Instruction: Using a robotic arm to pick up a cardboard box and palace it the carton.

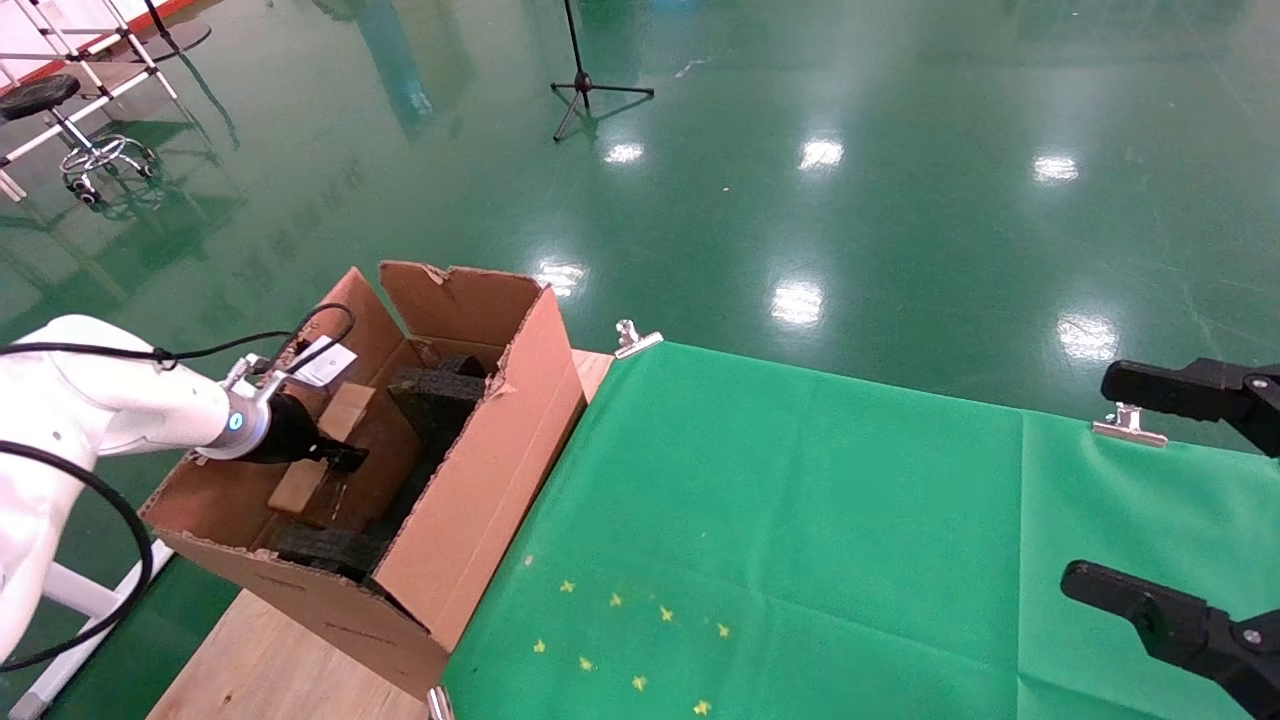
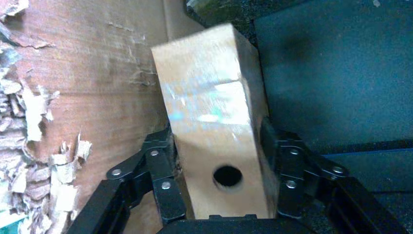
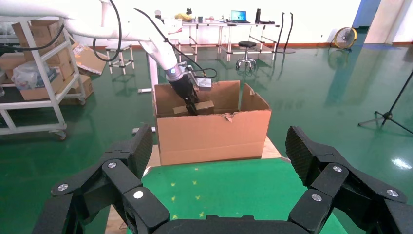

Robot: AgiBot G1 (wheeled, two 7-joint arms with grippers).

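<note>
The left black two-fingered tool (image 1: 335, 455) releases the slim brown cardboard box (image 2: 216, 131) inside the large corrugated carton (image 1: 480, 470) at the bench's far left corner, its long axis pointing away between torn wall and black foam block (image 1: 435, 395); the right tool (image 3: 219, 195) idles open over the near right edge

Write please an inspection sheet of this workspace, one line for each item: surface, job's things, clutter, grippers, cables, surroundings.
Surface: wooden table partly under a green cloth held by metal clips; yellow marks on the cloth.
Job's things: cardboard box, round hole in its narrow face, inside the carton; carton flaps upright, edges torn, black foam blocks within.
Clutter: nothing seen on the cloth.
Grippers: left gripper inside the carton, letting go of the cardboard box; right gripper open above the cloth, apart from the carton.
Cables: black cable loops beside the robotic arm.
Surroundings: shiny green floor, a tripod stand, a stool, shelving.
</note>
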